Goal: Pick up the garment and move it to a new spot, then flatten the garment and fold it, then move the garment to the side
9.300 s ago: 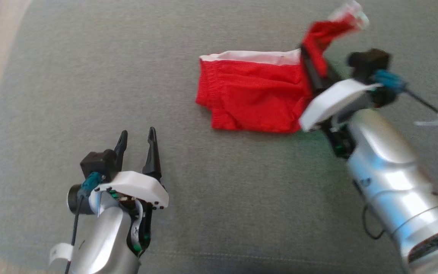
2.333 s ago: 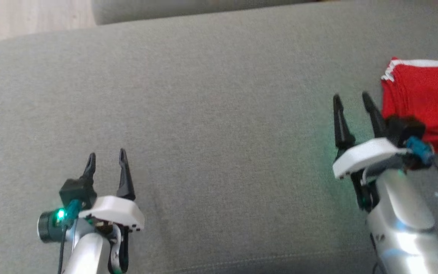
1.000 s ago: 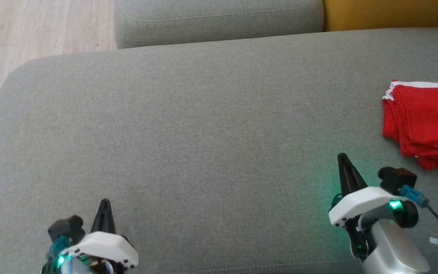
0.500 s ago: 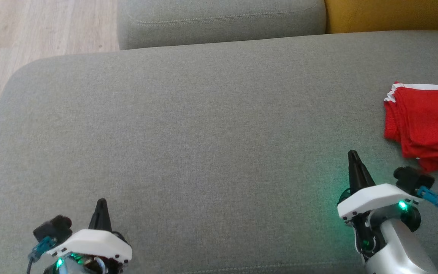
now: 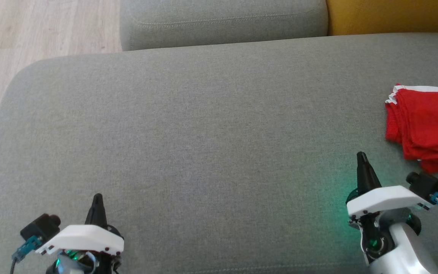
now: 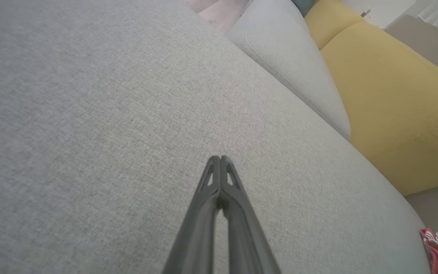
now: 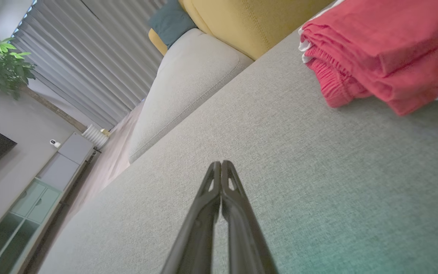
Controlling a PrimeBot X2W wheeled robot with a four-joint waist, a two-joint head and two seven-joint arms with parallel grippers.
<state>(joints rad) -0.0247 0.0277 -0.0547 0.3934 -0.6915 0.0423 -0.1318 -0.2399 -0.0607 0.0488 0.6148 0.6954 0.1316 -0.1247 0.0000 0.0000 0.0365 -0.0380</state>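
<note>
Grey woven-fabric sofa seat [image 5: 203,133], wide, seen from above.

Near front edge, L side: left gripper [image 5: 97,201], two long dark fingers pressed tip to tip, nothing betw them. Near front edge, R side: right gripper [image 5: 362,161], likewise pinched together, holding nothing. There's a green glow on the fabric beside it.

Just beyond it & further R, apart from it: folded red knit garment w/ white trim [image 5: 428,125]. It lies flat on the seat toward its R end, approx mid-depth. Frame cuts off its right side.

Behind the seat's back edge: pale grey back cushion [image 5: 222,19], then mustard-yellow cushion [image 5: 390,15]. Light wood floor [image 5: 32,30] shows off the back-L corner.

Handling, my read: garment is soft, light, limp, not fragile. Several layers are stacked, so a pinch on the top layer alone prob undoes the fold. Best hold: through all layers at the thick ribbed edge facing the right gripper, or one end per gripper.

Count: 1 garment, 2 grippers, 1 seat, 1 grey cushion, 1 yellow cushion.
</note>
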